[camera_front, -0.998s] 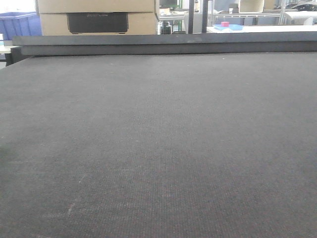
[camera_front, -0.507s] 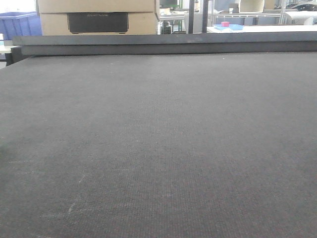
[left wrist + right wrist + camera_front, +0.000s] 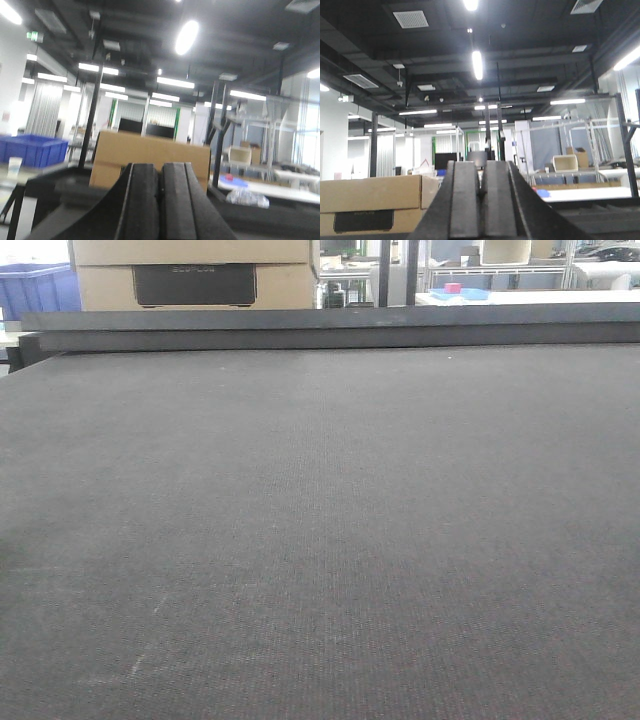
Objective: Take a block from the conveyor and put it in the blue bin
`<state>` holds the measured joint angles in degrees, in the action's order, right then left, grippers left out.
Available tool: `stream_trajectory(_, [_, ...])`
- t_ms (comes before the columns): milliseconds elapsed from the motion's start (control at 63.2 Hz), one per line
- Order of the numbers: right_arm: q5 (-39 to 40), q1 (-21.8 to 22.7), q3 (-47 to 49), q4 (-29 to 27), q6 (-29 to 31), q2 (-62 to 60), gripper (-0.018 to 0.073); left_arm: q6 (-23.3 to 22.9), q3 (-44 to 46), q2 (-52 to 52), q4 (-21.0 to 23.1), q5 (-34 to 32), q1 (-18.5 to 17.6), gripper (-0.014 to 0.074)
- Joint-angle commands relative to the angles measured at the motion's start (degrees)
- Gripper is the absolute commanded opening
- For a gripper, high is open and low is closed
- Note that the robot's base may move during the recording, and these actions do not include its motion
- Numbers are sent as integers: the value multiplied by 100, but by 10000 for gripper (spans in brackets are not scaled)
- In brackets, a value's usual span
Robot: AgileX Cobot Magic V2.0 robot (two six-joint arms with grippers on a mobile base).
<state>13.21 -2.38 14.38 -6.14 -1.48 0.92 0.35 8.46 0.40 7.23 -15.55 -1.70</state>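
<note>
Across the conveyor (image 3: 320,520) to its far edge | still no block, bare as a second ago | my left claw (image 3: 160,170) and right claw (image 3: 481,170) clenched, empty | I judge: waiting.

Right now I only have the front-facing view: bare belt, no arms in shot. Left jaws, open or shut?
Observer: On the left gripper, the wrist view shows the jaws shut flat against each other with nothing between them.
Operator: And the right?
Observer: On the right gripper the jaws are shut as well, and empty.
Operator: Any block in either wrist view?
Observer: None. Both wrist cameras look out level across the room, not down at the belt. The left one has the blue bin near its left edge.
</note>
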Motion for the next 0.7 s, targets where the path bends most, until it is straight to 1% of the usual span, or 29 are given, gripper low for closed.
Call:
stream_trajectory(0, [-600, -8, 429, -26, 11, 291, -167, 126, 399, 218, -43, -127, -23, -111])
stream_trajectory(95, [-945, -8, 835, -26, 11, 698, -167, 248, 868, 592, -43, 30, -23, -111])
stream_trajectory(206, [-1894, -8, 1500, -26, 11, 1241, -167, 260, 1585, 1107, -43, 307, -23, -111])
stream_trajectory(285, [-2393, -8, 1917, 69, 11, 1613, -167, 260, 2225, 1472, -43, 968, -23, -111])
stream_trajectory(317, [-2582, -8, 2122, 168, 11, 1787, -167, 260, 2481, 1623, -43, 1288, -23, -111])
stream_trajectory(380, [-2863, -8, 2485, 297, 11, 2071, -167, 260, 3045, 2005, -43, 2157, -23, -111])
stream_trajectory(491, [-3655, -8, 3137, 366, 11, 2676, -167, 260, 3930, 2766, -43, 3140, -23, -111])
stream_trajectory(618, [-4752, -8, 3845, 463, 11, 3423, -167, 260, 4773, 3612, -43, 4168, -23, -111])
stream_trajectory(681, [-5429, -8, 4202, 500, 11, 3892, -167, 260, 5186, 4056, -43, 4693, -23, -111])
